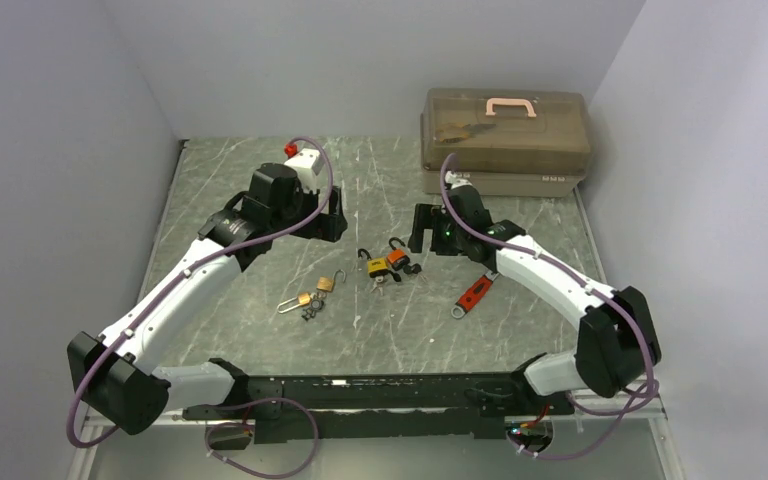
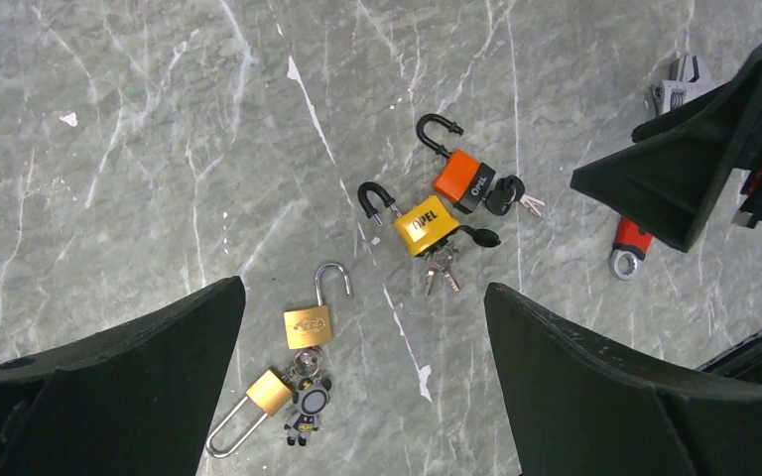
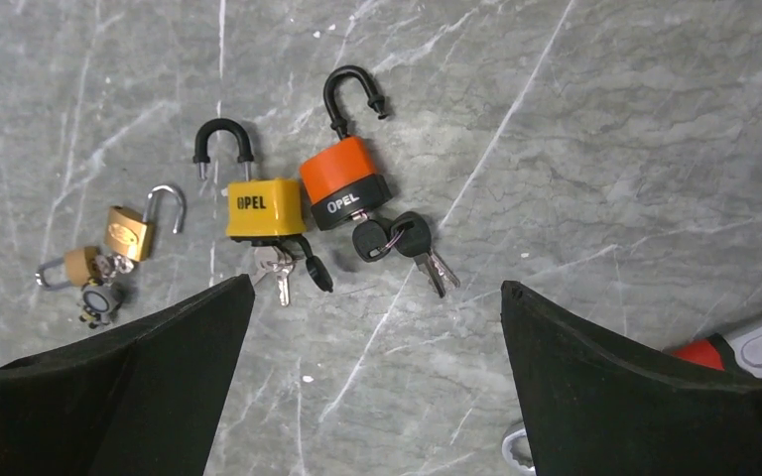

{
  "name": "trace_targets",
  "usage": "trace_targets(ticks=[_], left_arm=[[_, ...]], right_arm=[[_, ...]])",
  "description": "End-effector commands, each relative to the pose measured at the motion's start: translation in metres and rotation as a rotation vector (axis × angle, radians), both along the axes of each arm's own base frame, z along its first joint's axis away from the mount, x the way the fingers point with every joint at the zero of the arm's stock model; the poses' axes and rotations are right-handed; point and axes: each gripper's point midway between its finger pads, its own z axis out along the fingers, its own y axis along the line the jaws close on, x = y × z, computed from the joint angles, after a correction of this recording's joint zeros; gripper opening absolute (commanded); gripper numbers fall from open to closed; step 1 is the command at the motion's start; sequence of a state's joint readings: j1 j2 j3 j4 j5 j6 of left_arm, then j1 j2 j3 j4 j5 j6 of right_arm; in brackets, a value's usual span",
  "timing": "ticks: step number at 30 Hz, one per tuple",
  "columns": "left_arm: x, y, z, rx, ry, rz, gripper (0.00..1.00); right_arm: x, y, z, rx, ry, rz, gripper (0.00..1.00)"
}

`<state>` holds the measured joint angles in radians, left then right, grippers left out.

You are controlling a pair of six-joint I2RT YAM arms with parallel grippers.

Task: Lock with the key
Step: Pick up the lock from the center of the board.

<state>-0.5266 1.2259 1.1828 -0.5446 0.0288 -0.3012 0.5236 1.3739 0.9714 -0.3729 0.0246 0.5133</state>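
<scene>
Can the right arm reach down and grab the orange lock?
Probably yes. The right gripper hangs open over the orange lock, and nothing covers it. The yellow lock lies close against its side, so that one might get bumped.

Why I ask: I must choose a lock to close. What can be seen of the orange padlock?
The orange padlock lies flat on the grey marbled table. Its body looks plastic-coated, orange with a black band at the base printed OPEL in white. The black shackle is open, one end clear of the body. A black-headed key appears inserted at the base, with a second on the same ring. It lies close beside the yellow padlock; whether they touch is unclear.
</scene>
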Motion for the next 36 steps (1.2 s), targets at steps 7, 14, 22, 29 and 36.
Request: trace_targets(ticks=[7, 14, 22, 29, 36], left_arm=[[-0.002, 0.005, 0.004, -0.027, 0.01, 0.002, 0.99], [-0.002, 0.017, -0.007, -0.043, 0.052, 0.019, 0.99], [-0.005, 0.018, -0.012, -0.059, 0.078, 0.003, 0.99], [-0.006, 0.019, -0.014, -0.06, 0.081, -0.004, 0.99], [-0.005, 0.02, -0.015, -0.057, 0.082, -0.004, 0.99]], right_arm=[[0.021, 0.022, -0.011, -0.118, -0.024, 0.077, 0.94], [0.017, 0.045, -0.038, -0.217, 0.007, 0.142, 0.89], [0.026, 0.044, -0.066, -0.302, 0.021, 0.144, 0.78], [0.034, 0.047, -0.083, -0.345, 0.034, 0.169, 0.68], [0.027, 0.054, -0.102, -0.346, 0.076, 0.214, 0.62]])
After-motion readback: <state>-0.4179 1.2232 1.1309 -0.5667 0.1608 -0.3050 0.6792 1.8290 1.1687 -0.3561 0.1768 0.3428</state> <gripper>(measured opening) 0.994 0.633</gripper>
